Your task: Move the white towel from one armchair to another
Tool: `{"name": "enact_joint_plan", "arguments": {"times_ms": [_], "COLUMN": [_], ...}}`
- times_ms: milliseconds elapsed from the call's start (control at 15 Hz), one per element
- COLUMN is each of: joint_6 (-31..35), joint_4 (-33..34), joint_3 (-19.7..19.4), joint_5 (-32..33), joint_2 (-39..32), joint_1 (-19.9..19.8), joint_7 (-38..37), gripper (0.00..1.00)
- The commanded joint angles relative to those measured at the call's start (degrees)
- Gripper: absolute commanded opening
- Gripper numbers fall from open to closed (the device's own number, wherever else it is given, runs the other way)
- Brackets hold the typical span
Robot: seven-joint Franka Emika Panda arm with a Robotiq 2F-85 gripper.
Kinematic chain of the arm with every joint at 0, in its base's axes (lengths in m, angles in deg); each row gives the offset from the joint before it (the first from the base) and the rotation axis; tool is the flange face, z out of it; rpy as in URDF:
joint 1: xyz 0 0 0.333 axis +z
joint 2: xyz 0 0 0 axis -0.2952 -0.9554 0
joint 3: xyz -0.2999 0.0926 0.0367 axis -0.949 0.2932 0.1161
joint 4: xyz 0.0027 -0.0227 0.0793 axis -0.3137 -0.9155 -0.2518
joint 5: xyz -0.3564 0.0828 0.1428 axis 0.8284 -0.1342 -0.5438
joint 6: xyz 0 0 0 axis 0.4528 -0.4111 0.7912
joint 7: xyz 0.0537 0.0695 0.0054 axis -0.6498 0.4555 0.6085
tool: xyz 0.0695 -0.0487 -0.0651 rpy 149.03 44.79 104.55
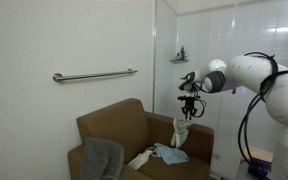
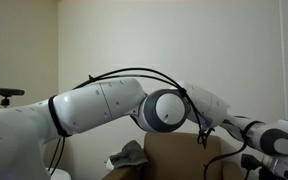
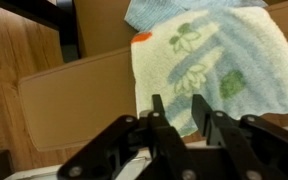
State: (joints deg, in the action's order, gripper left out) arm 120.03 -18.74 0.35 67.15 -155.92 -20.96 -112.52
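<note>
A brown armchair (image 1: 134, 125) stands against the wall. My gripper (image 1: 189, 108) hovers above its right armrest (image 1: 196, 135). It is part open and empty over the white towel (image 1: 181, 131), which lies draped over the armrest. In the wrist view the fingers (image 3: 177, 112) are apart over the edge of this pale towel (image 3: 179, 65), which has a green flower print and an orange corner. Under it lies a light blue cloth (image 3: 254, 65). No other armchair is in view.
A grey towel (image 1: 102, 156) drapes over the chair's left armrest. A blue cloth (image 1: 170, 153) and a white cloth (image 1: 141, 158) lie on the seat. A metal grab bar (image 1: 94, 74) is on the wall. My arm (image 2: 114, 105) fills most of an exterior view.
</note>
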Motion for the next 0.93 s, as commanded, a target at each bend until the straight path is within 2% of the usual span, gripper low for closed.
{"name": "enact_joint_plan", "arguments": {"times_ms": [0, 67, 133, 200, 267, 333, 667, 867], "joint_6": [-4.6, -5.8, -7.1, -8.0, -8.3, -7.8, -7.3, -9.6], "joint_4": [4.8, 5.6, 6.5, 7.4, 8.3, 7.0, 7.3, 8.2], "joint_3": [1.5, 1.7, 2.1, 2.4, 2.8, 1.3, 1.4, 2.3], "joint_5": [2.7, 3.0, 3.1, 3.1, 3.2, 1.7, 2.0, 2.1], "joint_2": [-1.7, -2.0, -2.2, -2.6, -3.0, -2.3, -2.6, -2.7], "joint_1": [-1.6, -1.8, -2.3, -2.8, -3.3, -2.8, -3.7, -6.1], "joint_7": [-1.0, -0.9, -0.1, 0.5, 1.5, 2.6, 6.2, 16.6], "gripper": [0.07, 0.02, 0.44, 0.4, 0.41, 0.46, 0.78, 0.97]}}
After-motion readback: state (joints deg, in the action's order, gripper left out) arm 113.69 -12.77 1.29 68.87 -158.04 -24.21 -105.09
